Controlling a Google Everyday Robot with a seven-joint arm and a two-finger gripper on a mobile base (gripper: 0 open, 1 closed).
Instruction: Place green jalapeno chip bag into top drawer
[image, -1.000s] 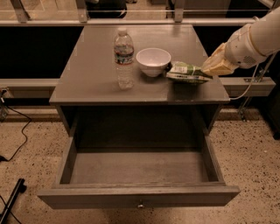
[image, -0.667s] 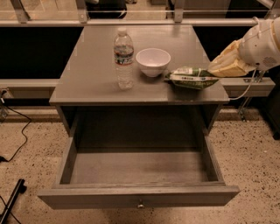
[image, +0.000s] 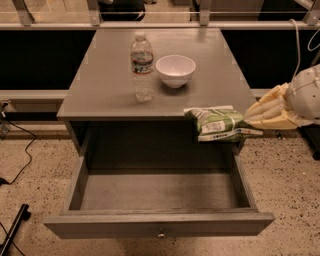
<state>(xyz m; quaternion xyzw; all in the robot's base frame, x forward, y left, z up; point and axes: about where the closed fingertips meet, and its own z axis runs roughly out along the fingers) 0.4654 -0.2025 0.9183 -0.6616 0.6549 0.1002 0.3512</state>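
Observation:
The green jalapeno chip bag (image: 217, 123) is held in the air at the front right edge of the cabinet top, over the back right part of the top drawer. My gripper (image: 249, 121), with cream-coloured fingers (image: 270, 111), comes in from the right and is shut on the bag's right end. The top drawer (image: 160, 224) is pulled fully open below, with its brass knob (image: 161, 233) on the front panel. Its inside shows bare grey wood.
A water bottle (image: 142, 67) and a white bowl (image: 175, 70) stand on the grey cabinet top (image: 105, 90). A railing runs behind the cabinet. A black cable (image: 22, 160) lies on the speckled floor at the left.
My gripper has carried the chip bag from the cabinet top beside the bowl forward, past the front right edge, over the open drawer.

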